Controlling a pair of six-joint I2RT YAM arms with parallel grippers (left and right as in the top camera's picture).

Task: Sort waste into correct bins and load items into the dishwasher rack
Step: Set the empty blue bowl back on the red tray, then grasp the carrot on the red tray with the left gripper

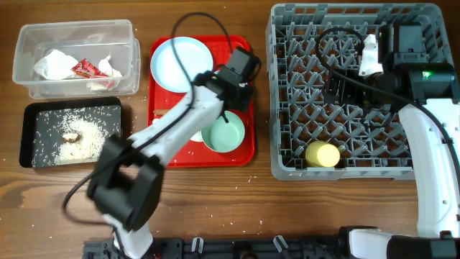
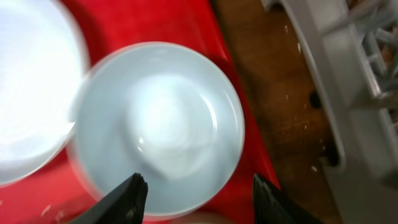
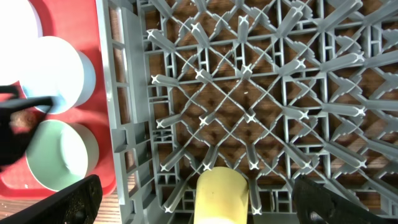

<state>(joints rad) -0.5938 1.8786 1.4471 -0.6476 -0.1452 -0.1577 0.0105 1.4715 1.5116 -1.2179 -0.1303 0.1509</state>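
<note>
Left wrist view shows the left gripper (image 2: 199,186) partly open above the pale-blue bowl (image 2: 161,124), which sits on the red tray (image 2: 149,22) beside the plate (image 2: 25,93). The right gripper (image 3: 198,190) gapes wide, holding nothing, over the dishwasher rack (image 3: 249,74), where the yellow cup (image 3: 221,198) lies on its side.

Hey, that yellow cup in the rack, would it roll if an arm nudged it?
The cup seems to lie on its side, so its round wall might let it roll. The pegs of the rack beside it would probably stop it quickly. It looks small and plastic, so likely light and easily shifted.
</note>
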